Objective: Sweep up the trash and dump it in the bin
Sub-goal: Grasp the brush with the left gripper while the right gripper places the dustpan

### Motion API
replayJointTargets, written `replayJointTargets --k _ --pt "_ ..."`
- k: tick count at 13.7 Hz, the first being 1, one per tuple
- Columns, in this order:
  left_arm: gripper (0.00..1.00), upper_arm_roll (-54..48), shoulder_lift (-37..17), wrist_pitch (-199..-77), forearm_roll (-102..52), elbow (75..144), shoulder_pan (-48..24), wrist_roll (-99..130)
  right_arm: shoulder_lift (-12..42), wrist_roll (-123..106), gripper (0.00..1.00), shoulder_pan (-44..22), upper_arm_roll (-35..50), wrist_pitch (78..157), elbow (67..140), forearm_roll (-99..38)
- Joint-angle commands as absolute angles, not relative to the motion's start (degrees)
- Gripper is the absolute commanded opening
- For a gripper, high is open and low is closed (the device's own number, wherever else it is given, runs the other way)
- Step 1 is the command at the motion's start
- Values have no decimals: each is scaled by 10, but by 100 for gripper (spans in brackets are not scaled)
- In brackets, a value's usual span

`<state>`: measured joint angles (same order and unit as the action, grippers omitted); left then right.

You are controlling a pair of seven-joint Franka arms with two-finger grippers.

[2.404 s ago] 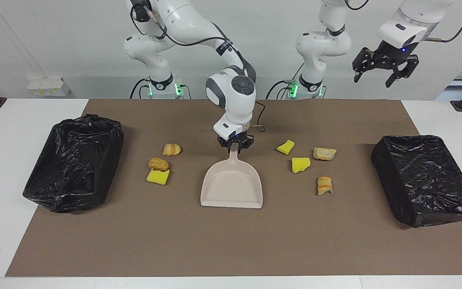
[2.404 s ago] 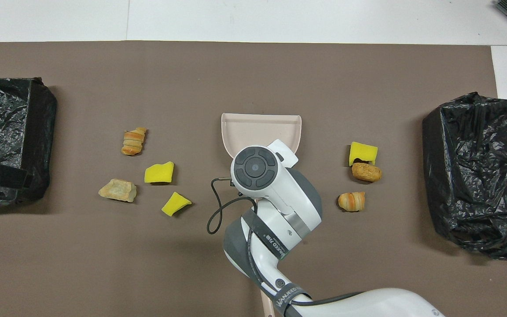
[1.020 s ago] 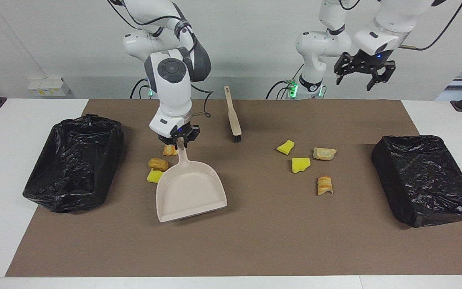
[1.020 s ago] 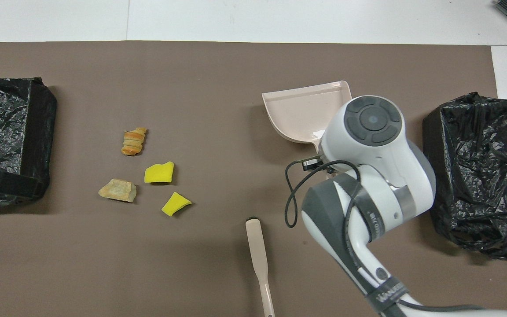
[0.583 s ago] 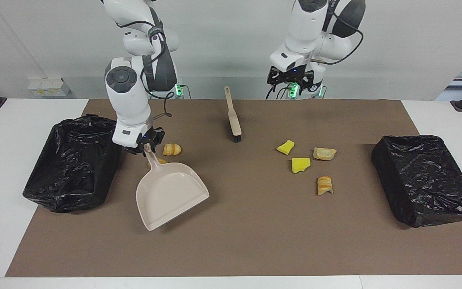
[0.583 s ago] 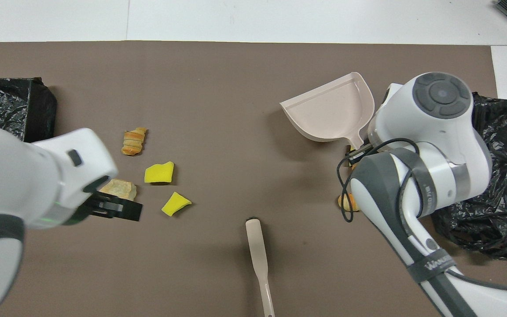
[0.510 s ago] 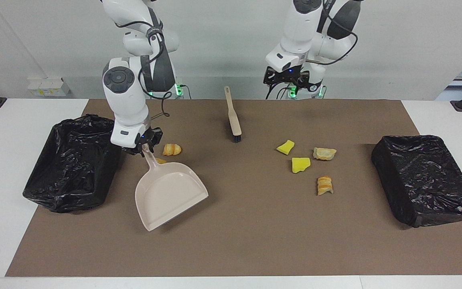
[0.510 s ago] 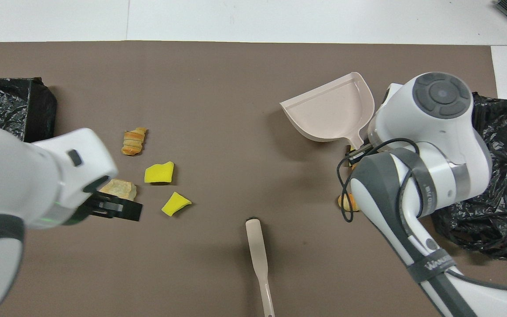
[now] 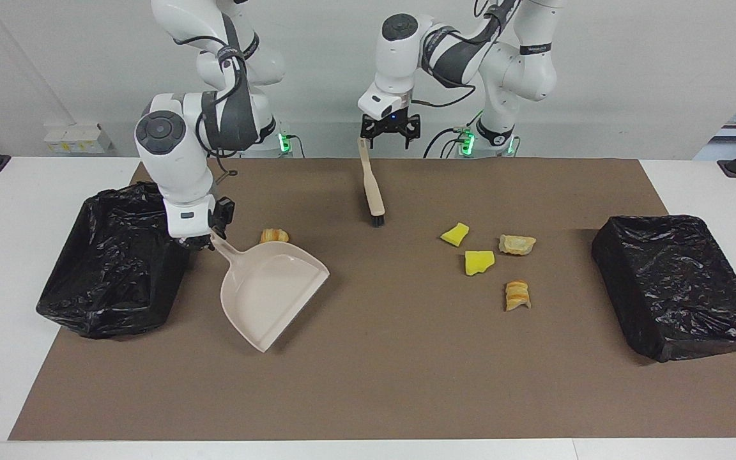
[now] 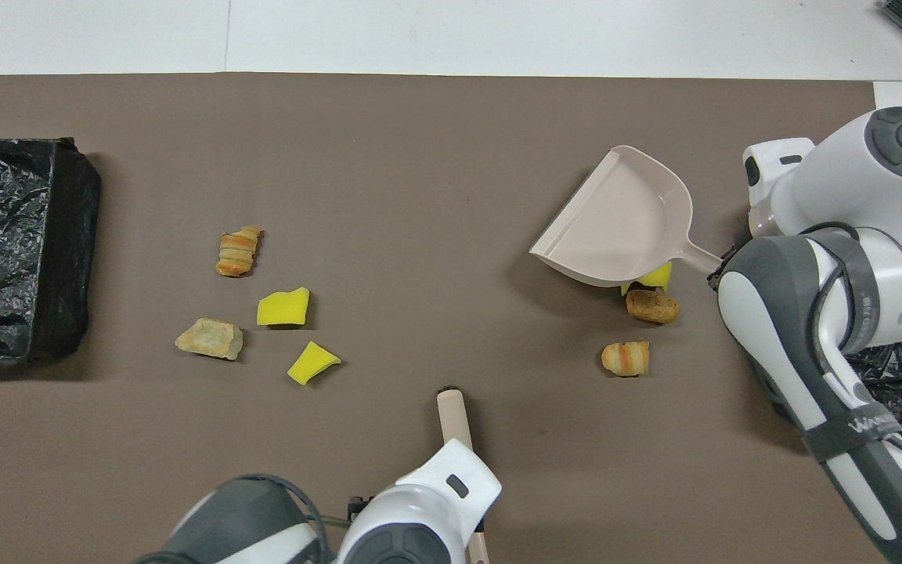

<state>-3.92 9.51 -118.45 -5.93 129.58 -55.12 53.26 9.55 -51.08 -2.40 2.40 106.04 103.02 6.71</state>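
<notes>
- trash lies in two clusters on the brown mat of the worktop — four scraps toward the left arm's end, three toward the right arm's end.
- toward the left arm's end: two yellow sponge chunks, a flat pastry piece and a rolled pastry, near each other but apart.
- toward the right arm's end: a third yellow sponge chunk peeks out from under the edge of the dustpan; just beside it sits a brown bread piece, and a small croissant lies nearer to the robots.
- right gripper has its fingers clamped on the dustpan's handle; the pan is tilted, with its mouth pointing away from the robots and toward the middle of the mat.
- that gripper is just beside the black-lined bin at the right arm's end.
- left gripper hangs over the handle end of the brush — fingers spread wide, holding nothing.
- brush lies flat on the mat, bristles pointing away from the robots.
- second black-lined bin sits at the left arm's end.
</notes>
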Motion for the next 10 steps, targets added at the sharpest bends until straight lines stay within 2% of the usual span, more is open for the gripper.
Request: replayJointTargets --k 1,6,7,9,10 --pt "100 -26 53 -1258 -65 1317 -606 597 87 -627 0 -27 32 1052 1029 103" --pt "98 -26 1 -1289 -65 1320 -630 607 77 -753 0 -49 33 1063 1041 139" --pt "90 -26 -12 -1297 -65 1320 -634 606 75 -752 0 -67 33 1068 1047 164" --pt "53 -25 -14 -1290 -64 1317 -632 603 74 -750 0 -78 33 1077 1047 170" --pt "45 -25 -11 -1288 -64 1314 -627 601 74 -749 0 -81 33 1078 1048 170"
